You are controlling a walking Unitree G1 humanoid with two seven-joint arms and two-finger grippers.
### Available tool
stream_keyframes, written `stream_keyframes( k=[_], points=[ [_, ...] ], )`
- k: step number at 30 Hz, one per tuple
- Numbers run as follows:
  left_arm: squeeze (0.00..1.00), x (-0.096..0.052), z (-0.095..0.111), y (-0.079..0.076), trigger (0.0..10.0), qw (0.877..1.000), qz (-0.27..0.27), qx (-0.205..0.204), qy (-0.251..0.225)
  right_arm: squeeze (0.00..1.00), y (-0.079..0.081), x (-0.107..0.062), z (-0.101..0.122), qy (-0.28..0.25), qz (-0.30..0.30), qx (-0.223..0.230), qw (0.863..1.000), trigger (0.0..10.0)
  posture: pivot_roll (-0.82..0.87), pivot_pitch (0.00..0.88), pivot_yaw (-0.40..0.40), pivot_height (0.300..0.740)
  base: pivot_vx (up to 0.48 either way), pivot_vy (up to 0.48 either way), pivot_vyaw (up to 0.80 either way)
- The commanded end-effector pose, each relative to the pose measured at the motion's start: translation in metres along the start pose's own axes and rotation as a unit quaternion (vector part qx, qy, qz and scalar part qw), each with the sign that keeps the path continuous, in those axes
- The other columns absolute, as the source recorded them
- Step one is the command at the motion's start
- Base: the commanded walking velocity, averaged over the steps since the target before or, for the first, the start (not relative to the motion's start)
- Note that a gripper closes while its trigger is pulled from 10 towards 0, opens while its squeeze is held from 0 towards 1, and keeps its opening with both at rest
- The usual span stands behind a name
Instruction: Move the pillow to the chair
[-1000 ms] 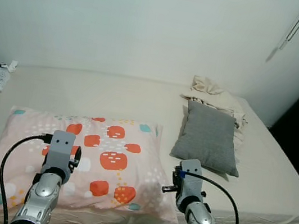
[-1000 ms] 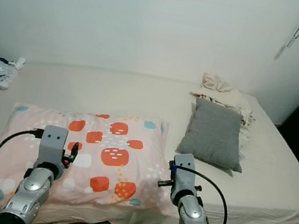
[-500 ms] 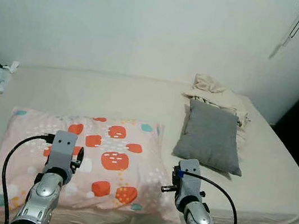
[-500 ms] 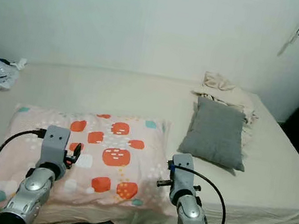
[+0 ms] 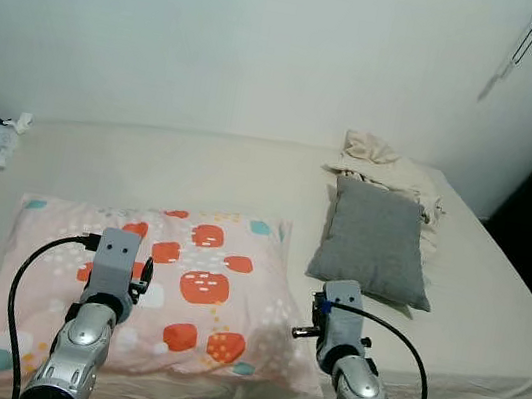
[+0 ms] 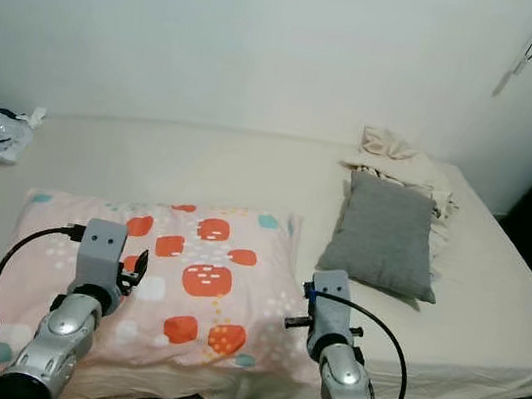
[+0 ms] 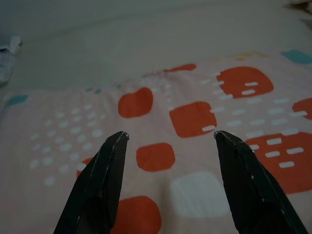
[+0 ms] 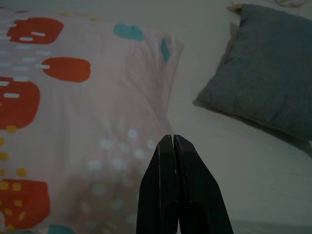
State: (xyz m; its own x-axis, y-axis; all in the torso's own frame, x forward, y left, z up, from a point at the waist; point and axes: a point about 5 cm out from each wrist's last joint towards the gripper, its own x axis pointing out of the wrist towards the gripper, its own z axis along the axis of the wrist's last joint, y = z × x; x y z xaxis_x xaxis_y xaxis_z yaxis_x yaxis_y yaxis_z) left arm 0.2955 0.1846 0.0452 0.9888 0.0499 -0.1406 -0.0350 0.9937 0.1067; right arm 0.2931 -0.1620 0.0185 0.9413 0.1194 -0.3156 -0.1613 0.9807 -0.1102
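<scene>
Approach to the grasp, judged from the present pose. Left gripper [image 7: 168,136] spread wide, poised above the patterned pillow [image 5: 145,292] in the lower left of the head view; right gripper [image 8: 173,141] pressed closed on nothing, aimed at the pillow's right edge in the lower centre.

For a sound grasp: best to bring the left fingers [image 7: 105,165] down onto the pillow's upper face and pinch a generous fold of cover, not a thin skin of cloth. Likely necessary to part the right fingers first, then to take the opposite edge, so that the load hangs level between both arms. Advisable to lift straight up before turning away from the bed [image 5: 250,172], since soft filling sags and may drag on the sheet. Which of the two cushions is meant is not settled by the task sentence; both arms point at the patterned one. No chair to be pointed out here.

Patterned pillow: pale pink, large, plump, flat on the bed's near edge, printed with orange-red squares, white dots and small teal patches; slightly creased at its right side. Grey pillow [image 5: 374,242]: smaller, plain, right of centre, apart from the pink one, its far end touching a heap of crumpled cream cloth [image 5: 387,168].
</scene>
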Motion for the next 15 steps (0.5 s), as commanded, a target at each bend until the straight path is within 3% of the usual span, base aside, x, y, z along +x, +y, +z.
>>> stream_keyframes(
  k=[1, 9, 11, 15],
  points=[
    [0.0, 0.0015, -0.0002, -0.0005, 10.0, 1.0, -0.002, -0.003, 0.001, 0.0, 0.0005, -0.0004, -0.0006, 0.003, -0.003, 0.007, 1.0, 10.0, -0.11, 0.05, -0.046, 0.74, 0.0, 0.48, 0.0],
    [0.0, 0.0015, 0.0018, 0.0003, 10.0, 1.0, -0.006, -0.001, -0.002, 0.0, 0.0026, -0.0028, -0.0037, 0.004, -0.005, 0.01, 1.0, 10.0, -0.11, 0.059, -0.037, 0.74, 0.0, 0.48, 0.0],
    [0.0, 0.0017, 0.0028, 0.0, 10.0, 1.0, -0.008, 0.008, -0.002, 0.0, 0.0021, -0.0033, -0.0047, 0.005, -0.006, 0.011, 1.0, 10.0, -0.11, 0.058, -0.036, 0.74, 0.0, 0.0, 0.0],
    [0.0, 0.001, 0.0032, -0.0011, 10.0, 1.0, -0.008, 0.004, -0.002, 0.0, 0.0016, -0.0035, -0.0055, 0.006, -0.01, 0.013, 1.0, 10.0, -0.11, 0.055, -0.025, 0.74, 0.0, -0.48, 0.0]
  ],
)
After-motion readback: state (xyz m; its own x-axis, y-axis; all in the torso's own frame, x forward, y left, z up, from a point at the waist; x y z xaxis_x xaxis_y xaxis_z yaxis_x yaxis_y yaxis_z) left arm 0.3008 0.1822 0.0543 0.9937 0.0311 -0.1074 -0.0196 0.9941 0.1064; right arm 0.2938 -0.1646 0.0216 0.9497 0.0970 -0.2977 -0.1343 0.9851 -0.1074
